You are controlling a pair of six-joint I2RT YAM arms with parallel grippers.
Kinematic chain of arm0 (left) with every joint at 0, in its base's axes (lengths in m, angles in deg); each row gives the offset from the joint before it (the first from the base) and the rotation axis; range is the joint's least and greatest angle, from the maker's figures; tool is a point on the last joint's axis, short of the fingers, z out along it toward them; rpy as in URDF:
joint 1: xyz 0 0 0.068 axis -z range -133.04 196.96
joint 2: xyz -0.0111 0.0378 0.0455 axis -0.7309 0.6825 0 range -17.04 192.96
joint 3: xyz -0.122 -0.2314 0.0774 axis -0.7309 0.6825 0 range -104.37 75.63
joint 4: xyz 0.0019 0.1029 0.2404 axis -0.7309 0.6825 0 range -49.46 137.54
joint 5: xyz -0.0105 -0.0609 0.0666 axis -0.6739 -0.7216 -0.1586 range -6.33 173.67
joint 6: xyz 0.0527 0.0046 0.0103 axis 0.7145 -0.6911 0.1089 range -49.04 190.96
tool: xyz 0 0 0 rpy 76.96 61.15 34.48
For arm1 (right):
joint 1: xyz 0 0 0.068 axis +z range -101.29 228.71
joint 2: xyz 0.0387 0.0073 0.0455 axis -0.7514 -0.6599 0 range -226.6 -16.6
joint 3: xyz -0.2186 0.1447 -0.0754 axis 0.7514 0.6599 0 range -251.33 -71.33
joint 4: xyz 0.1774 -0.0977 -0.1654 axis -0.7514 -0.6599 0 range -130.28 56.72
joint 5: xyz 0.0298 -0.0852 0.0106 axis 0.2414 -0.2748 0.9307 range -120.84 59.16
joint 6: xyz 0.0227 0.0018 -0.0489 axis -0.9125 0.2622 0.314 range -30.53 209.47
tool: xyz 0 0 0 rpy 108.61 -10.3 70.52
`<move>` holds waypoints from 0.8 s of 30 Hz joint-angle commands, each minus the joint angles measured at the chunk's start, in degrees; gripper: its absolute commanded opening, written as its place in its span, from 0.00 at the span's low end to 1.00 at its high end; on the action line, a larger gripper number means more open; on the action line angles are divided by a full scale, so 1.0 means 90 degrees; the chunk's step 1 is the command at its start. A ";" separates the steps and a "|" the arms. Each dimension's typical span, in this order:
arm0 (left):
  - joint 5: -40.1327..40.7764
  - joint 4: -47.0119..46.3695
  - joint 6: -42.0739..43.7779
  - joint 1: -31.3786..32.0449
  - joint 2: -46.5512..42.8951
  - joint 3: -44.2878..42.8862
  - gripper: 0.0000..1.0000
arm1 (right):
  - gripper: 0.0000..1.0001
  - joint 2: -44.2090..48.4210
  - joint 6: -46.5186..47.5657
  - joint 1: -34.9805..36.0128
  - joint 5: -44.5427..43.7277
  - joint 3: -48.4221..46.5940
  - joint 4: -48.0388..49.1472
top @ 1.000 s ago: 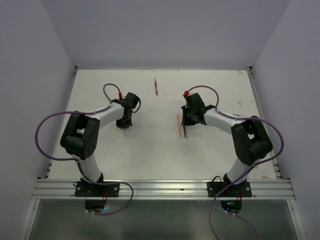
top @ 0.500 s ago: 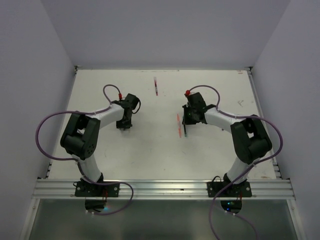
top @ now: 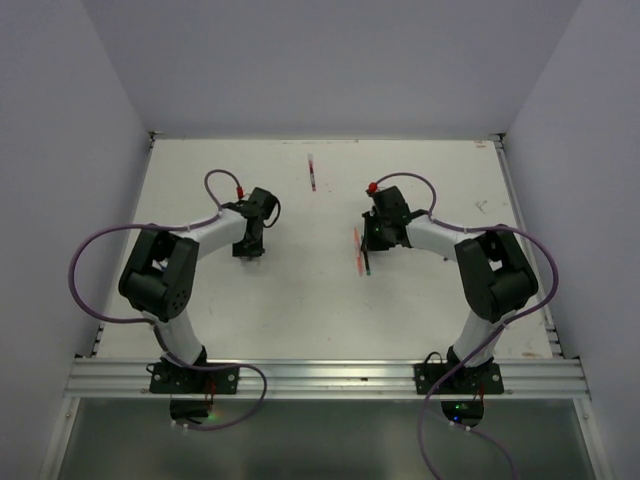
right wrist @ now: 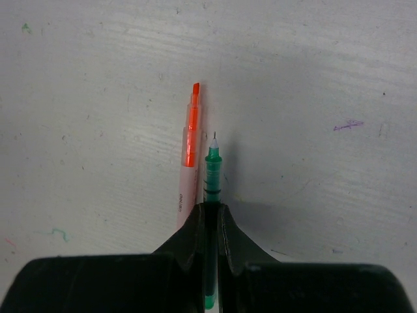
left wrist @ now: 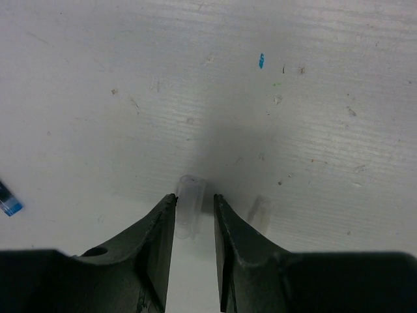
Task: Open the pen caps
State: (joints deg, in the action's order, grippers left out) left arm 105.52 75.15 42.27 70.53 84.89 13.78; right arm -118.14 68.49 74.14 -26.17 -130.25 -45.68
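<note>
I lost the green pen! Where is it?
In the right wrist view, the green pen is pinched in the right gripper, just right of the orange highlighter.

White table [top: 300, 290], orange pen [top: 357, 250] beside right pincer [top: 371, 248], red pen [top: 311, 172] well apart

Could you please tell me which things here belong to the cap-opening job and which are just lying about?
Job: clear cap at left claw; second clear cap; green pen in right claw; orange highlighter; far pen.
Lying about: blue scrap; purple scribble.
</note>
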 commanded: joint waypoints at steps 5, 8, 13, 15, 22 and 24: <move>-0.0445 -0.0340 -0.0172 -0.0041 -0.0095 0.0406 0.31 | 0.04 -0.0056 -0.0053 -0.0023 0.0116 -0.0163 0.0206; -0.0484 -0.0379 -0.0289 -0.0041 -0.0153 0.0523 0.26 | 0.04 -0.0056 -0.0043 -0.0023 0.0107 -0.0143 0.0206; -0.0698 -0.0496 -0.0299 -0.0031 -0.0202 0.0612 0.19 | 0.05 -0.0066 -0.0053 -0.0023 0.0116 -0.0104 0.0236; -0.0757 -0.0496 -0.0299 -0.0031 -0.0212 0.0602 0.19 | 0.05 -0.0076 -0.0053 -0.0023 0.0116 -0.0104 0.0236; -0.0991 -0.0603 -0.0270 0.0056 -0.0300 0.0641 0.18 | 0.04 -0.0085 -0.0092 -0.0023 0.0175 -0.0114 0.0265; -0.1118 -0.0672 -0.0240 0.0066 -0.0300 0.0660 0.18 | 0.04 -0.0085 -0.0111 -0.0023 0.0204 -0.0124 0.0265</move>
State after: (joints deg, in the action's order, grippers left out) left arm 100.73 70.03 41.48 70.33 81.92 17.70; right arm -118.60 68.03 74.14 -25.23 -130.25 -45.22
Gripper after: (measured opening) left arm 0.196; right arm 0.052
